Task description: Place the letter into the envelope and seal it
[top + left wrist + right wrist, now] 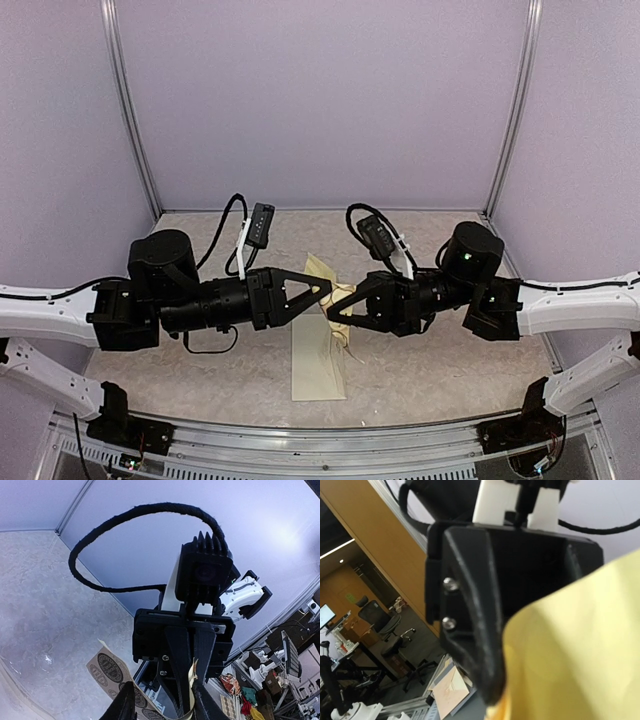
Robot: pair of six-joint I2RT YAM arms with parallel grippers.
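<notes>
While the two arms meet tip to tip at the middle of the top view, the envelope [318, 370] lies flat on the bench [440, 370] just below them, at lower centre. The left tool [322, 290] has its fingers spread apart. The right tool [345, 312] meets it at the sticker sheet [107, 667], which is lifted between both; which of them pinches it, and where, cannot be told.

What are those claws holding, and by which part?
The sticker sheet, aloft between left gripper and right gripper; which pinches it, and where, cannot be told.
</notes>
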